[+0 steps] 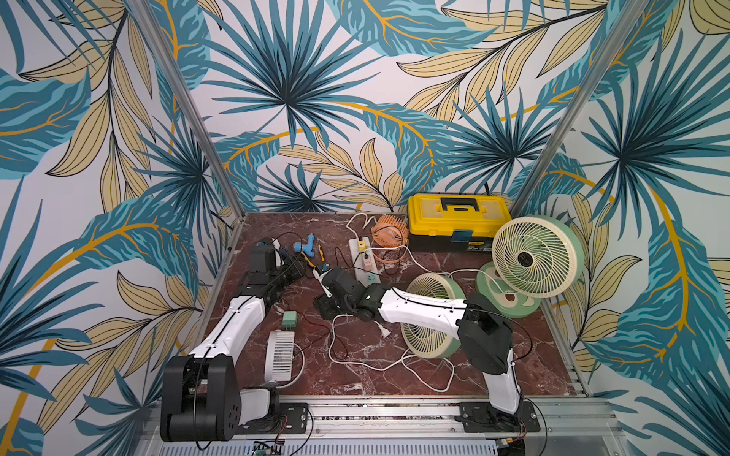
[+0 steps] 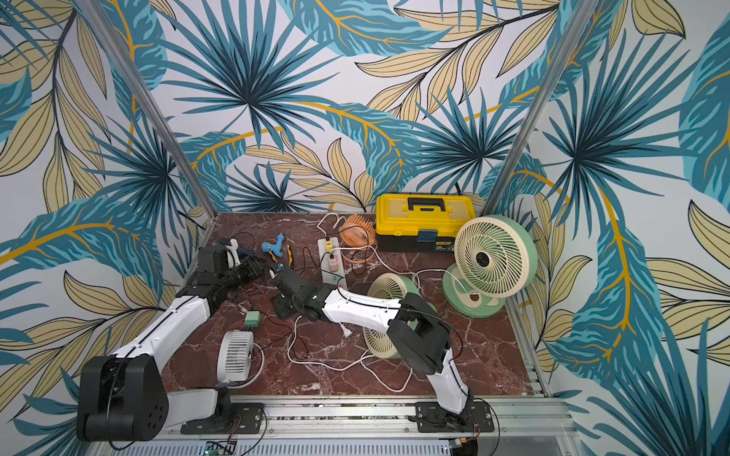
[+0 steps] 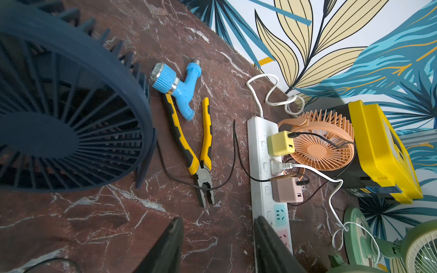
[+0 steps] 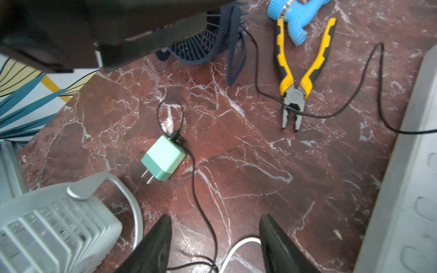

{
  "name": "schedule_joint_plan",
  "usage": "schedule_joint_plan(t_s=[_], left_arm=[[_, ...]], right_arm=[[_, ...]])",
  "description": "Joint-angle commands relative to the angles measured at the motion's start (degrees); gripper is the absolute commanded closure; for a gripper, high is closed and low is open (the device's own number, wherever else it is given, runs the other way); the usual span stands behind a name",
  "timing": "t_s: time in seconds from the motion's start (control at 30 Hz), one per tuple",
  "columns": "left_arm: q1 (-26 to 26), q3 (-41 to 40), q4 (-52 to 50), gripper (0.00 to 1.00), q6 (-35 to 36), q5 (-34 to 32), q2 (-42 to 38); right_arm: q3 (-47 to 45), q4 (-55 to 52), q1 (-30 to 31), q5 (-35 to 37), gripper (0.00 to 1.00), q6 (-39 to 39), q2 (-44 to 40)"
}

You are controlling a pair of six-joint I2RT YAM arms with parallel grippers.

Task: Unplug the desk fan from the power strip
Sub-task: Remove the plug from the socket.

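Toward the back middle of the table (image 1: 545, 355), the power strip (image 1: 365, 263) lies flat with its length running front to back, just beside the orange fan (image 1: 389, 233) and near the yellow toolbox (image 1: 458, 221). Both top views show it there, and its white cord (image 3: 262, 75) leaves the far end and loops by the wall. From my left wrist camera I see a yellow adapter (image 3: 280, 143), a white plug (image 3: 276, 166) and a pink adapter (image 3: 287, 190) seated in it in a row, with a teal socket (image 3: 280, 212) uncovered next to them. My left claw (image 3: 217, 245) has its jaws apart with only bare marble between them; one finger (image 3: 269, 250) overlaps the strip's near end in that view, though I cannot tell whether it touches. My right claw (image 4: 215, 245) stands spread too and grips nothing, with a black cable (image 4: 198, 205) and a white cable (image 4: 236, 248) running on the table under the gap. Ahead of it a mint green adapter (image 4: 163, 158) lies on its side on the marble, well apart from the strip, its prongs bare and the black cable plugged into its end. A small white fan (image 4: 47, 224) sits near it. The pliers (image 4: 295, 78) and blue hose nozzle (image 4: 295, 26) lie farther off, between the navy fan (image 3: 59, 118) and the strip.
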Motion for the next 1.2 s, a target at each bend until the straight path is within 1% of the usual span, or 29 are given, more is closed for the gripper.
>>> schedule_joint_plan(t_s=[0.0,0.13,0.3,0.43,0.57,0.6,0.73,0.9,1.17], left_arm=[[-0.07,0.03,3.00,0.48,-0.93,4.21,1.30],[-0.90,-0.14,4.78,0.48,-1.97,6.16,3.33],[-2.71,0.35,6.22,0.48,-2.55,7.84,6.28],[-5.27,0.95,7.82,0.48,-3.85,8.72,9.07],[-9.61,1.60,10.09,0.48,-5.54,9.53,13.17],[-10.86,1.70,11.18,0.48,-6.24,9.48,14.40],[-13.34,2.67,13.45,0.48,-7.26,9.82,18.27],[-14.92,4.20,15.85,0.48,-8.57,11.99,23.47],[-16.21,4.29,22.49,0.48,-12.15,15.29,29.26]], right_arm=[[-1.87,-3.27,-2.02,3.22,0.38,1.98,-2.47],[-3.50,-4.20,-5.27,6.67,0.38,4.25,-3.79],[-4.35,-6.02,-8.36,14.11,0.38,4.17,-4.36],[-4.40,-6.07,-10.55,16.23,0.38,4.12,-3.69],[-3.92,-5.18,-11.76,16.83,0.38,4.15,-2.06],[-3.45,-4.92,-13.02,16.98,0.38,4.21,-1.31],[-1.98,-4.29,-14.71,17.29,0.38,4.11,1.05],[-0.52,-3.34,-16.04,16.15,0.38,3.82,3.20],[3.06,-2.69,-16.96,13.47,0.38,3.18,6.79]])
